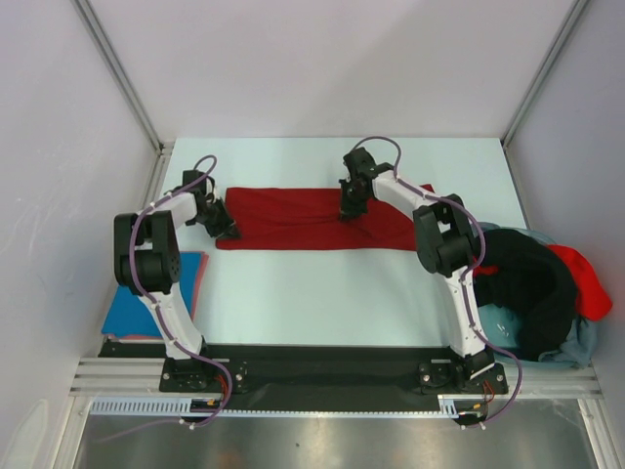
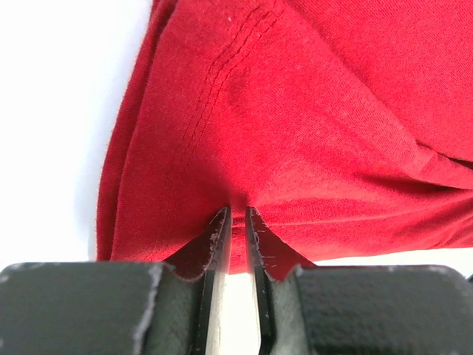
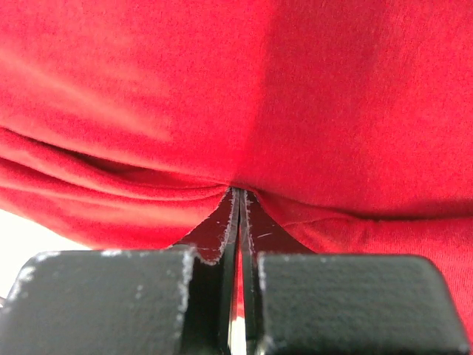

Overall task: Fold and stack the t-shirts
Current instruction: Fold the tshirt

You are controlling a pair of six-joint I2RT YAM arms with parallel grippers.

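A dark red t-shirt (image 1: pixel 293 217) lies across the far middle of the table as a long folded strip. My left gripper (image 1: pixel 227 233) is at the strip's near left corner. In the left wrist view the left gripper (image 2: pixel 236 211) is nearly closed, pinching the hem of the dark red t-shirt (image 2: pixel 295 111). My right gripper (image 1: pixel 349 210) sits on the strip right of its middle. In the right wrist view the right gripper (image 3: pixel 241 192) is shut, and folds of the red cloth (image 3: pixel 222 89) pucker toward its tips.
A folded bright blue t-shirt (image 1: pixel 146 298) lies at the near left, with a reddish edge (image 1: pixel 200 278) showing beside it. At the right edge is a heap of a black shirt (image 1: pixel 532 283), a brighter red one (image 1: pixel 586 283) and a pale grey-blue one (image 1: pixel 500 322).
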